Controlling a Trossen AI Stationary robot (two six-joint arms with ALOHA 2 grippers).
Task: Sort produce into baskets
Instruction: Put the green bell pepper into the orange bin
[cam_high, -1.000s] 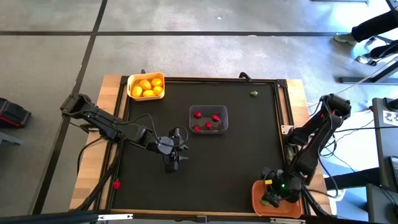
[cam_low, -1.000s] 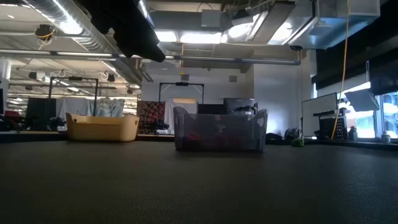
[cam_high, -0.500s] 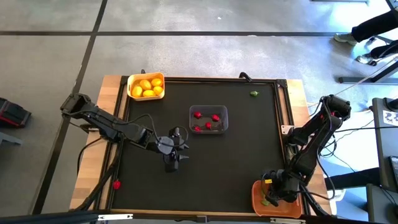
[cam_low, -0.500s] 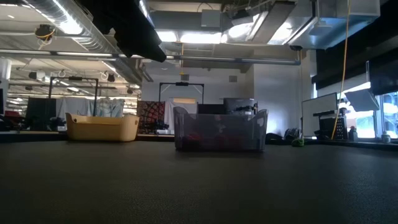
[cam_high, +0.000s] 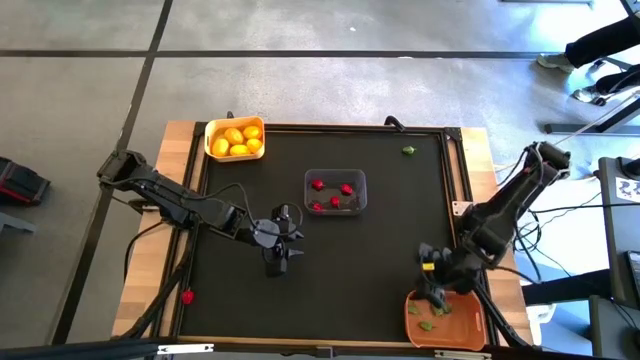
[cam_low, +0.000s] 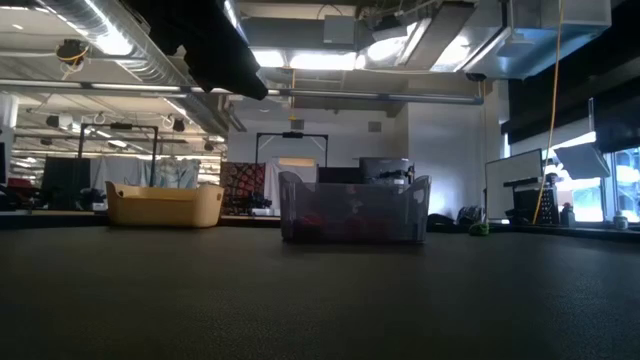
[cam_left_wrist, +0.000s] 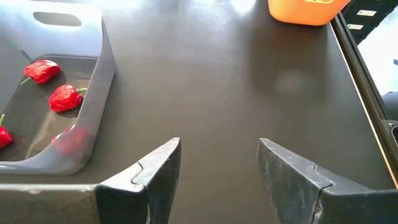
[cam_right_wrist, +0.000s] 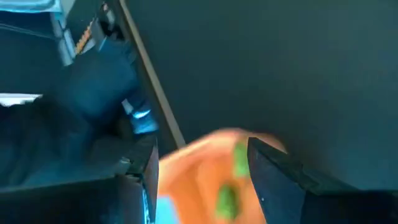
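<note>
black mat (cam_high: 380, 250): right gripper (cam_high: 432, 292) spread empty above orange basket (cam_high: 412, 318); left gripper (cam_left_wrist: 217, 171) spread, idle mid-table.

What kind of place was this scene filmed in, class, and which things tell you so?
Probably a robotics lab or workshop. Two robot arms work at a black-topped table set on a bare concrete floor. The low view shows exposed ceiling ducts, strip lighting and equipment racks behind.

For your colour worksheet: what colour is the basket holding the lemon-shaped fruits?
Yellow basket, clearest in the high view.
</note>
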